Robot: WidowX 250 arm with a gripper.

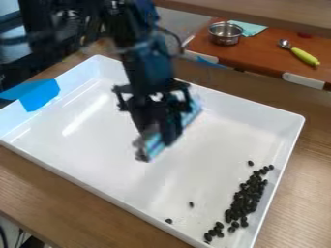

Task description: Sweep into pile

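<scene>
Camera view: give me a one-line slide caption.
A black robot gripper hangs over a white rectangular tray, small dark pellets mostly clustered along its side at picture right.

From here I see black pieces (242, 199), a white tray (293, 140) and blue tape (40, 98). The table (65, 203) reads wood-grained brown, the spoon handle (305, 56) yellow-green

My arm (141, 60) is black, with a bluish stretch along one side; a thin dark cable (176, 39) loops beside it; my tool (160, 134) is black, its crosspiece (171, 86) knobbly.
</scene>
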